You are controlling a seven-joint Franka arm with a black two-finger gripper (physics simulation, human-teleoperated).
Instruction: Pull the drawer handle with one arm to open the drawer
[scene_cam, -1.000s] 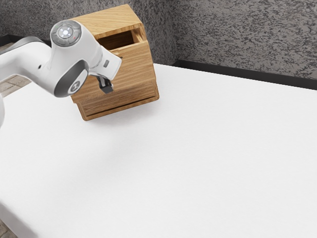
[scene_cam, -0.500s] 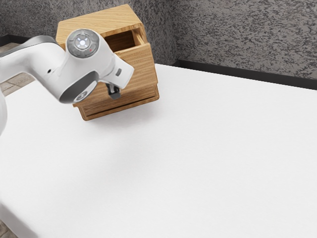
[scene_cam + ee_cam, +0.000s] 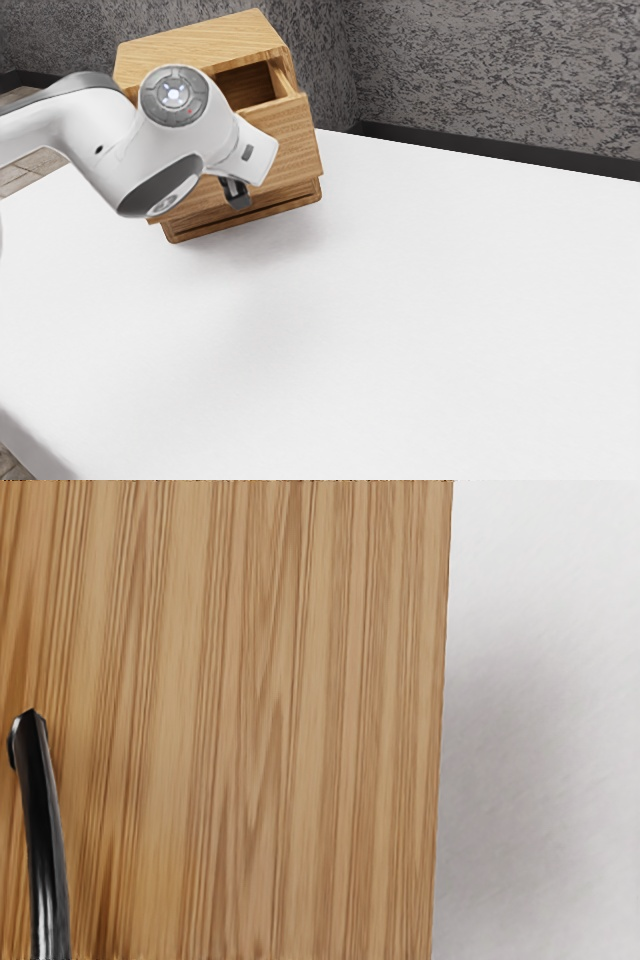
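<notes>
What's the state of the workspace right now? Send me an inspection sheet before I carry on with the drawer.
Surface: white table, carrying the cabinet at its far corner.
Job's things: wooden cabinet; top drawer partly out, its hollow showing; thin black bar, perhaps the handle, against the wood front.
Clutter: nothing seen.
Grippers: gripper in front of the cabinet's front face; open or shut cannot be told.
Cables: nothing seen.
Surroundings: grey rough wall, black skirting.
</notes>
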